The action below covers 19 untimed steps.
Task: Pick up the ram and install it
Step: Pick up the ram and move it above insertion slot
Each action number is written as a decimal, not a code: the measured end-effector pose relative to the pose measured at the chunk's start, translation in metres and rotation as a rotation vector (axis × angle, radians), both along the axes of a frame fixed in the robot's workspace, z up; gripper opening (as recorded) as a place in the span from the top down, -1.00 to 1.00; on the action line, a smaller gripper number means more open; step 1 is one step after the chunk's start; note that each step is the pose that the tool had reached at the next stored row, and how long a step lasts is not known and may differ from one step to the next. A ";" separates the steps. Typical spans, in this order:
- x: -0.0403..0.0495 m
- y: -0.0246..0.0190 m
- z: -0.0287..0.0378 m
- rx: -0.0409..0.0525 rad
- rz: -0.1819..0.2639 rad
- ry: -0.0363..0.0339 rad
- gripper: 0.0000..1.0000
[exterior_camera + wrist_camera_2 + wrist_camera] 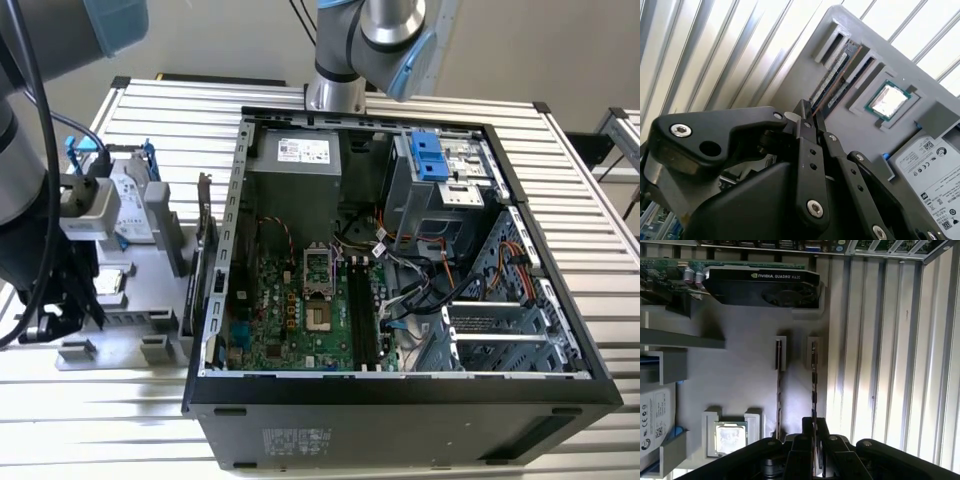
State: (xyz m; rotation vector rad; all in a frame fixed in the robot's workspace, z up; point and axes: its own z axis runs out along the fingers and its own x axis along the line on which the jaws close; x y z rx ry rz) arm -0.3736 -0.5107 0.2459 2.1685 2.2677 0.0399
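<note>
Tray [150,275]: nine o'clock of the case [400,420] in the exterior view; holds ram [813,385], chip [731,436], drive [652,415].
Tool [814,424]: closed on ram's end.

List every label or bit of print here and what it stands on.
Graphics card: white maker-and-model lettering, left unquoted.
Hard drive: printed label, too small to read.
Power supply: white sticker, too small to read.
Computer case: outer-wall sticker, too small to read.
</note>
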 end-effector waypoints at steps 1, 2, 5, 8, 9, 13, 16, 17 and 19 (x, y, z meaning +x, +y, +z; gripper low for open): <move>-0.0001 0.0000 0.0010 -0.0001 0.000 0.0001 1.00; -0.0001 0.0000 0.0019 0.0000 0.000 0.0000 1.00; -0.0004 0.0000 0.0045 0.0000 0.000 0.0000 1.00; -0.0006 0.0000 0.0072 0.0000 0.000 0.0001 1.00; -0.0006 0.0000 0.0082 0.0000 0.000 0.0000 1.00; -0.0007 0.0000 0.0128 0.0000 0.000 -0.0001 1.00; -0.0008 0.0000 0.0167 0.0000 0.000 0.0001 1.00; -0.0007 0.0000 0.0181 0.0000 0.000 0.0000 1.00; -0.0008 0.0000 0.0207 -0.0001 0.000 0.0001 1.00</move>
